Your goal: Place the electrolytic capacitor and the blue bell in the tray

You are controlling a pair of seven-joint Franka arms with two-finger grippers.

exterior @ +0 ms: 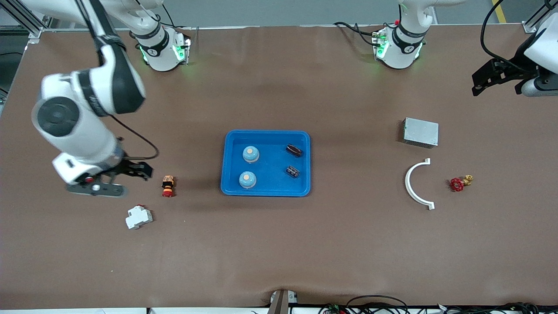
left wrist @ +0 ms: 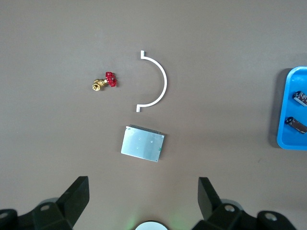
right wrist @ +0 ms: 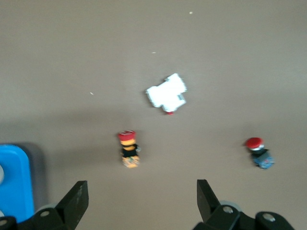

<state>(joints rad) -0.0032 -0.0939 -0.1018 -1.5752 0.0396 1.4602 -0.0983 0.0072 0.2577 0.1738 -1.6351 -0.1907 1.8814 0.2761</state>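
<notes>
Two bells (exterior: 250,154) and two capacitors (exterior: 294,150) lie in the tray (exterior: 231,189), well apart from both wide-open, empty grippers (exterior: 141,169) (exterior: 481,83).

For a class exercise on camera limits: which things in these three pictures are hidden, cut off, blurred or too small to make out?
- Front view: a red-capped button part is hidden under the right hand.
- Left wrist view: the bright-blue rectangular plastic tray is cut by the picture's edge, so no bell shows.
- Right wrist view: the white blocky plastic part is blurred.
- Front view: markings on the dark cylindrical capacitors are too small to read.
</notes>
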